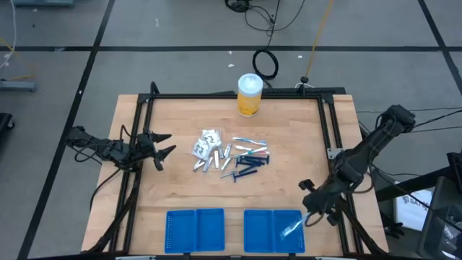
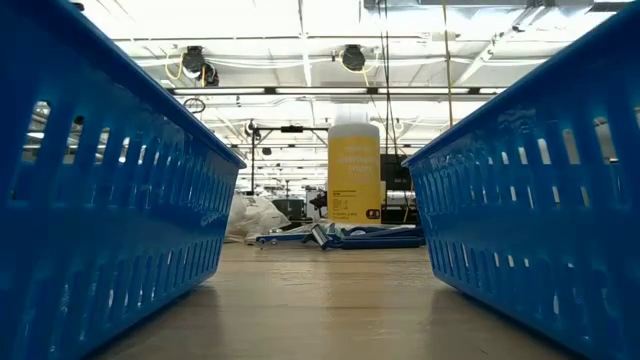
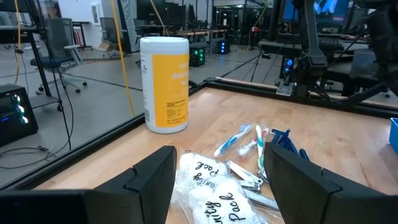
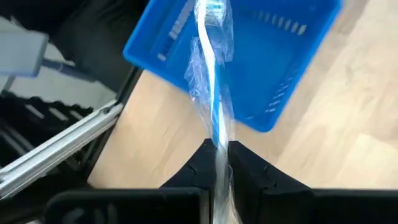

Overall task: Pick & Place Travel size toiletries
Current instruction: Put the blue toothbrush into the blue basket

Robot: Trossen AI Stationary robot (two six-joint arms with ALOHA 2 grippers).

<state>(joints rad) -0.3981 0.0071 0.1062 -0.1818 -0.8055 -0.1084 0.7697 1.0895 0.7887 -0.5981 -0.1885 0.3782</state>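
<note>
1. In the high view we saw the right gripper (image 1: 312,211) at the near right corner of the table (image 1: 289,173), clamped on a clear-wrapped brush (image 1: 291,230) whose free end reached over the right blue tray (image 1: 260,227). The left blue tray (image 1: 195,231) sat beside it. The left gripper (image 1: 163,153) waited at the left edge, fingers spread apart, pointed at the pile of toiletries (image 1: 231,155) in mid-table. A yellow canister (image 1: 250,95) stood at the far edge.

2. In the low view we looked down the lane between the two tray walls (image 2: 120,200); the canister (image 2: 354,178) and the pile (image 2: 340,236) lay beyond. Neither gripper showed here.

3. In the left wrist view we saw white packets (image 3: 208,186) just ahead of the open fingers (image 3: 155,180), with brushes (image 3: 245,140) and dark blue sticks (image 3: 286,140) past them.

4. In the right wrist view the brush (image 4: 214,93) was pinched by its wrapped handle end, hanging over the tray's corner (image 4: 261,118).

5. We judged the risk thus: so near the rim, a release could drop the brush across the wall or onto the table, and the slack wrapper could slip or cling to the pads.
</note>
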